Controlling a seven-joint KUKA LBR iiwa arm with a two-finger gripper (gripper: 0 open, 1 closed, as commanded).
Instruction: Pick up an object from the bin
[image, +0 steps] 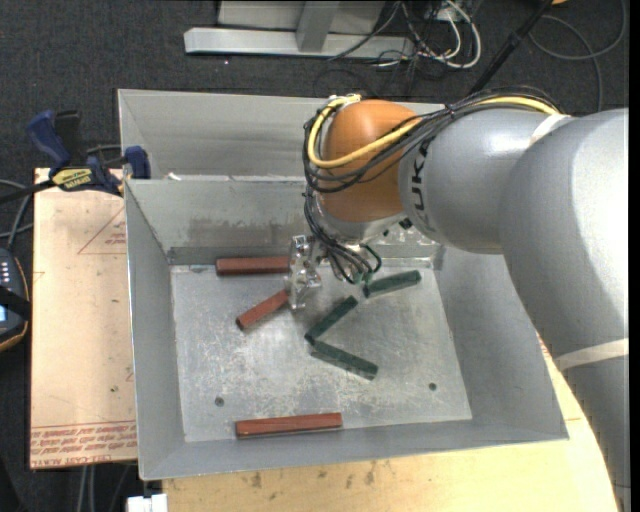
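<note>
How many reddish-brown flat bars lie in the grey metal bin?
3 reddish-brown flat bars: back-wall bar, slanted bar near the hand, front bar. The arm may hide more.

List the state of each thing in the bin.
Red-brown rectangular bar by back wall: lying flat.
Red-brown bar mid-bin: lying slanted, gripper at its right end.
Red-brown bar near front wall: lying flat.
Three dark green bars: lying flat, right of gripper.

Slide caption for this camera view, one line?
Gripper over the upper end of a tilted red-brown rectangular bar in the grey metal bin.
</note>
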